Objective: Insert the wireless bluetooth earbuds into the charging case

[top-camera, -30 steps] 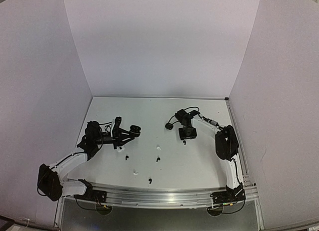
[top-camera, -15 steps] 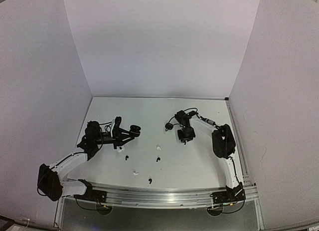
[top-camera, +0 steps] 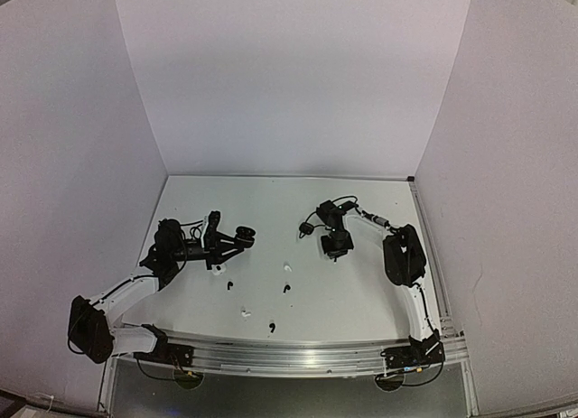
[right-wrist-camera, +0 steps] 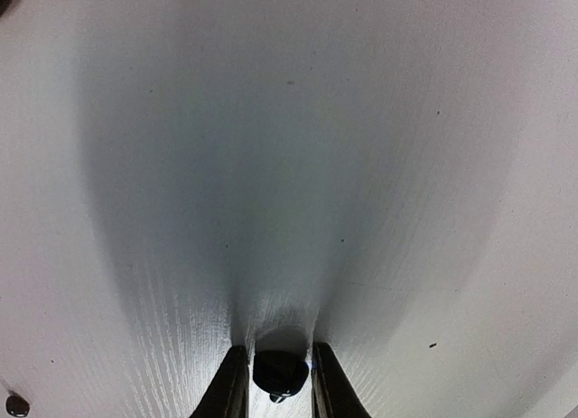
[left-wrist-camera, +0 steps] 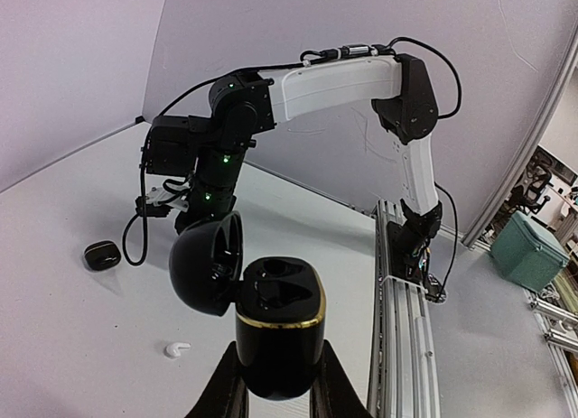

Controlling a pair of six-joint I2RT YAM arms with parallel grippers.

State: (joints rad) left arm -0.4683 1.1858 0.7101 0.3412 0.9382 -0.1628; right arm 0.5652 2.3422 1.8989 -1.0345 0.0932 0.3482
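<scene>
No legible text, label, brand or number in any view. Charging case (left-wrist-camera: 278,355) and right arm housing (left-wrist-camera: 339,79) appear unmarked; overhead view too coarse to confirm.

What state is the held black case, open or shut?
Open: black case in the left gripper has its lid hinged aside, sockets exposed.

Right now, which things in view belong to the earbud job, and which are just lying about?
Job: open glossy black charging case in the left jaws; small black earbud in the right jaws; loose white stemmed earbud.
Lying about: closed black pebble-shaped case; green lidded bin, far right.
</scene>
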